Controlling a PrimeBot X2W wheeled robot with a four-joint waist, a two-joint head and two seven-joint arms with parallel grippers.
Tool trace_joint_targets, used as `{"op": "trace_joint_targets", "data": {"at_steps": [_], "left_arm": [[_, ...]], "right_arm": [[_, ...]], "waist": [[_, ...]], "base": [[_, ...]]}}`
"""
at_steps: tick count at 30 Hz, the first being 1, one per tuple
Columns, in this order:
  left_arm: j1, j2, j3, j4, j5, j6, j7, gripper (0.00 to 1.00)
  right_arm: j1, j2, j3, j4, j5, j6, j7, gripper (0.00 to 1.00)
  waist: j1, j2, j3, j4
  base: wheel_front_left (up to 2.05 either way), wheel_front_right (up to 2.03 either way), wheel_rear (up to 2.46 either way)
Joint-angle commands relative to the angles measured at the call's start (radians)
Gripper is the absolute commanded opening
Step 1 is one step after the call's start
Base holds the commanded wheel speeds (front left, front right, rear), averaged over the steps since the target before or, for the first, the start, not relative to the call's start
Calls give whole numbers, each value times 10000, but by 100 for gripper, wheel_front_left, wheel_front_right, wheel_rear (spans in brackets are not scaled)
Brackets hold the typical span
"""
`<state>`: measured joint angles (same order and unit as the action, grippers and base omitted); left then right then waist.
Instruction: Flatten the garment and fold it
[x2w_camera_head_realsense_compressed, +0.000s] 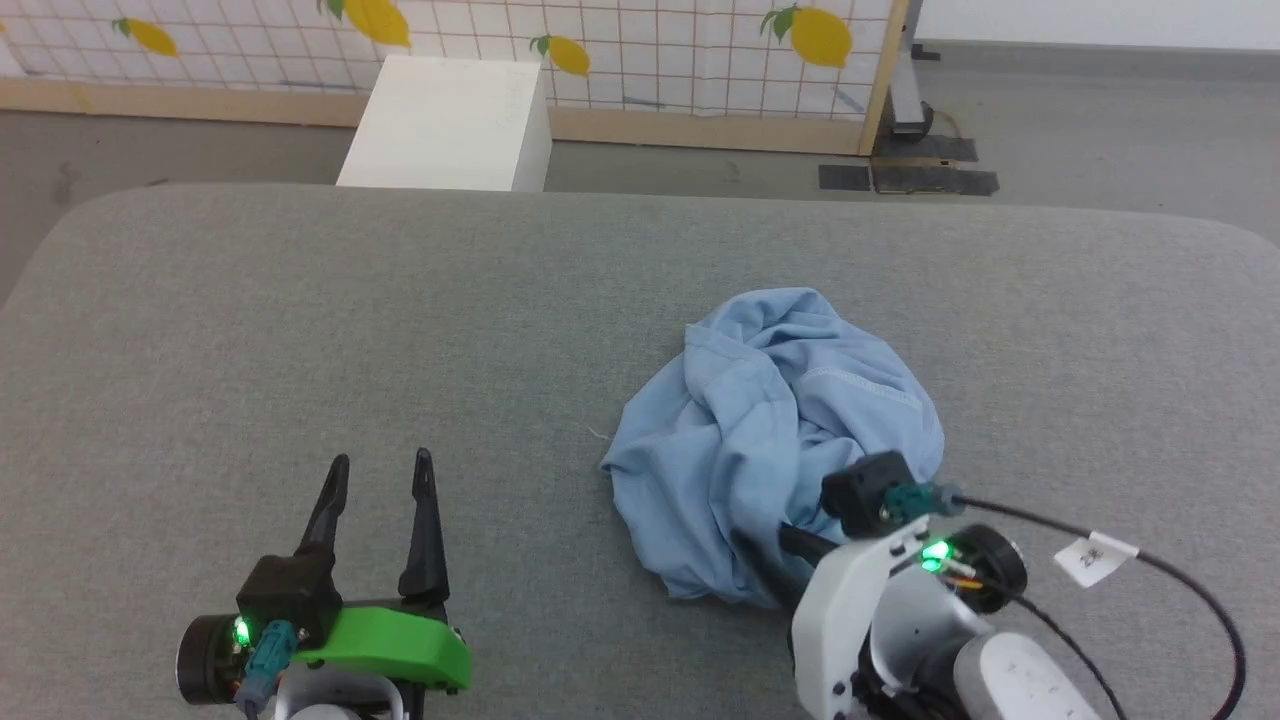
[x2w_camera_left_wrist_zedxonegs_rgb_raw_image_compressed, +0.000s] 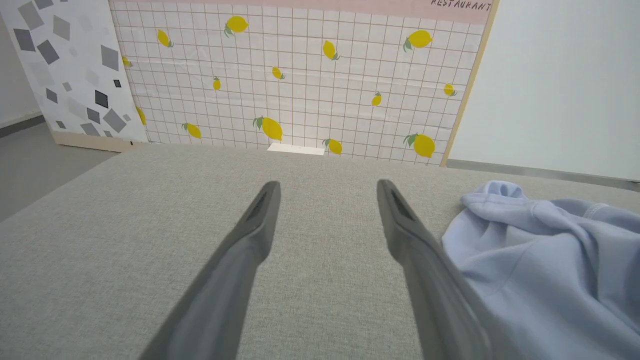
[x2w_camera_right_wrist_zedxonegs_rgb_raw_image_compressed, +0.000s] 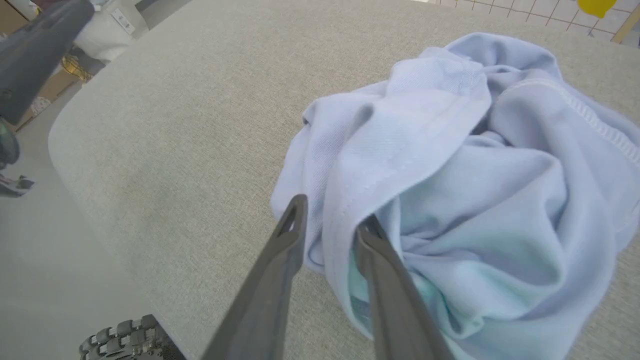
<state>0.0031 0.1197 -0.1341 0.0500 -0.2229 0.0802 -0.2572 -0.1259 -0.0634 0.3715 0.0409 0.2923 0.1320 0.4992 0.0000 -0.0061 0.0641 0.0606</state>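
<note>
You are looking at the opening step of the job: the garment is lying as a crumpled heap on the grey tabletop, right of the middle and close in front of your right arm, with no sleeve, collar or hem spread flat yet. The right gripper is sitting at the near edge of the heap. Its fingers are standing either side of a stitched fold, with only a narrow gap between them and cloth filling it. You cannot tell from these views whether the fold is being pinched firmly or merely straddled, so be treating that hold as unconfirmed. The left gripper is hovering well above bare tabletop, clear of the heap on its left side, its fingers spread wide and holding nothing. Judging by this, you are taking a first hold so the bundle can be opened out, and folding is a long way off. The next move is calling for a sure pinch on that edge, ideally a single layer, then a gentle lift and draw away from the heap so it unrolls. After that you will be wanting the left gripper brought across to find a second edge, because soft knit caught in several layers is likely to drag along as one lump
</note>
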Motion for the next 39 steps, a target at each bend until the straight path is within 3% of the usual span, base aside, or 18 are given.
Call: {"op": "trace_joint_targets", "data": {"at_steps": [1,5,7,12,16,21,22,23,24,28,32,39], "left_arm": [[24,-81,70,36,84,-109,-44,100],[-131,-258,163,120,232,-350,-44,100],[-276,-335,171,133,306,-450,-44,100],[-833,-504,87,174,453,-699,-45,100],[-1139,-613,-50,157,453,-770,-45,100],[-1345,-672,-172,255,387,-789,-45,100],[-1364,-677,-184,264,382,-785,-45,100],[-1371,-681,-191,280,376,-778,-45,100],[-1362,-684,-200,307,366,-785,-45,100],[-1255,-690,-216,444,386,-792,-45,100],[-1071,-692,-233,599,428,-876,-45,100],[-821,-694,-345,769,438,-1094,-45,100]], "right_arm": [[-237,-75,-38,-144,121,-13,78,0],[-983,-518,-307,-512,419,-13,417,0],[-1807,-1124,-431,-535,352,-13,677,0],[-4276,-2181,-1149,570,321,-13,764,0],[-5757,-2236,-2537,2293,-366,-13,-64,0],[-6459,-1771,-4752,4556,-2032,-13,-901,0],[-6470,-1654,-4987,4821,-2207,-13,-976,5],[-6441,-1493,-5209,5081,-2364,-13,-1047,47],[-6386,-1368,-5344,5272,-2419,-13,-1060,100],[-5906,-994,-5534,5662,-2217,-13,-1301,100],[-4881,-706,-5579,5202,-1625,-13,-1971,100],[-1914,-188,-4919,2541,-736,-13,-3648,100]], "waist": [[0,61,107,104],[0,61,328,176],[0,61,517,228],[0,61,1064,543],[0,61,1504,870],[0,61,1865,1141],[0,61,1888,1155],[0,61,1900,1152],[0,61,1895,1138],[0,61,1636,946],[0,61,1129,635],[0,61,403,-15]], "base": [[0,0,0],[0,0,0],[0,0,0],[0,0,0],[0,0,0],[0,0,0],[0,0,0],[0,0,0],[0,0,0],[0,0,0],[0,0,0],[0,0,0]]}}
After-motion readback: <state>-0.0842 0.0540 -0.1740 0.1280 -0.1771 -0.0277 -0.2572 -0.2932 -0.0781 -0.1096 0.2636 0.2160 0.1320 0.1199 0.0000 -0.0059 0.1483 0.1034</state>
